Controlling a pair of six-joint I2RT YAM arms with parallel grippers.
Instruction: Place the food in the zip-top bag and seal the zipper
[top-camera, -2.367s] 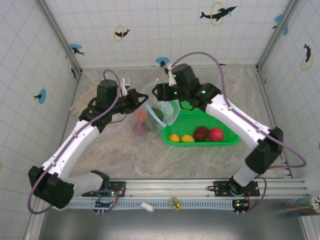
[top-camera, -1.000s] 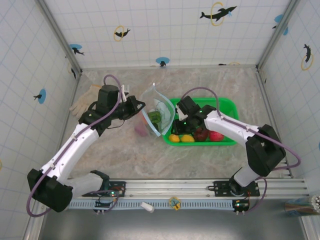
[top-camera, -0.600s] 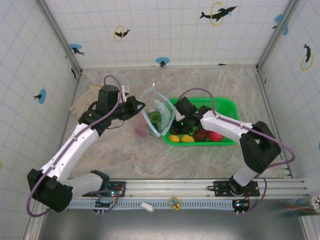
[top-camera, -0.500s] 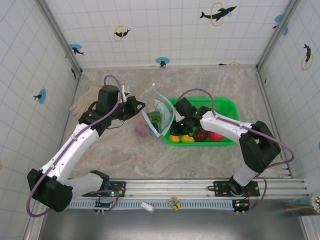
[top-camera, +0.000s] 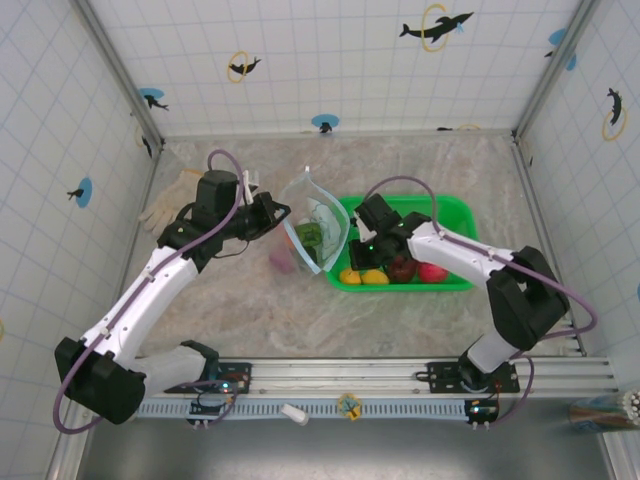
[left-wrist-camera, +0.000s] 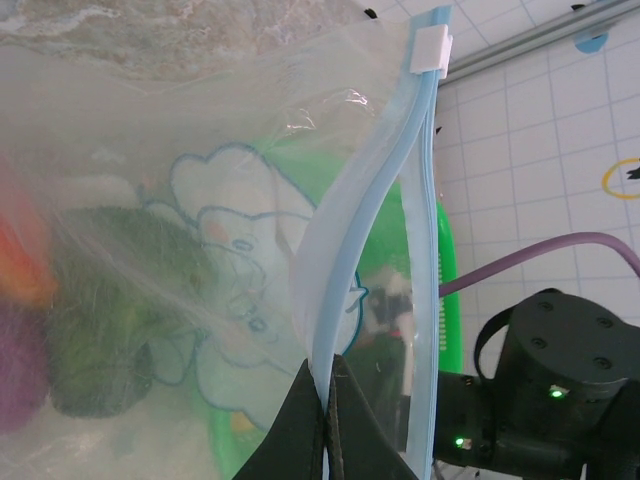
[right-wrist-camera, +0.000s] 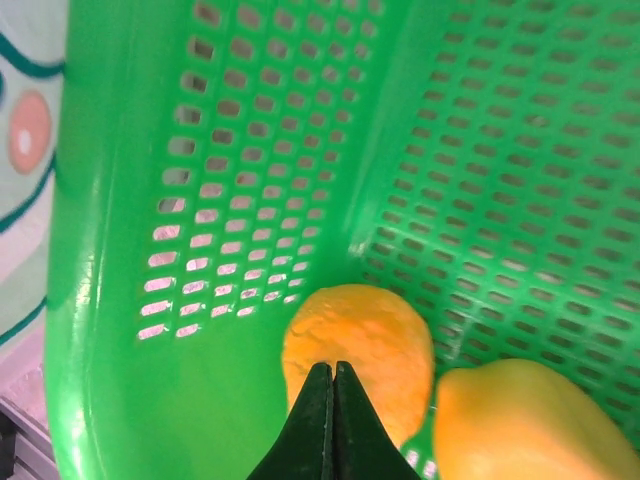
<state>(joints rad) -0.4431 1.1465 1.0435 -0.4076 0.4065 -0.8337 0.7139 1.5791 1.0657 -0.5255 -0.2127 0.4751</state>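
The zip-top bag stands open between the arms, its light-blue zipper curving up from my left gripper, which is shut on that mouth edge. Through the clear plastic show a dark green piece, a magenta one and an orange one. My right gripper is down in the green basket, jaws pressed together with nothing between them, tips against an orange food. A yellow food lies beside it. Dark brown and red pieces lie further right.
The basket sits right of the bag, its left wall close to the bag's side. A pale glove lies at the back left by the wall. Tiled walls close in three sides; a rail runs along the near edge.
My right arm came away from the bag's mouth and dropped into the basket. Its jaws closed over the last second. The left arm and the bag have sunk a little.
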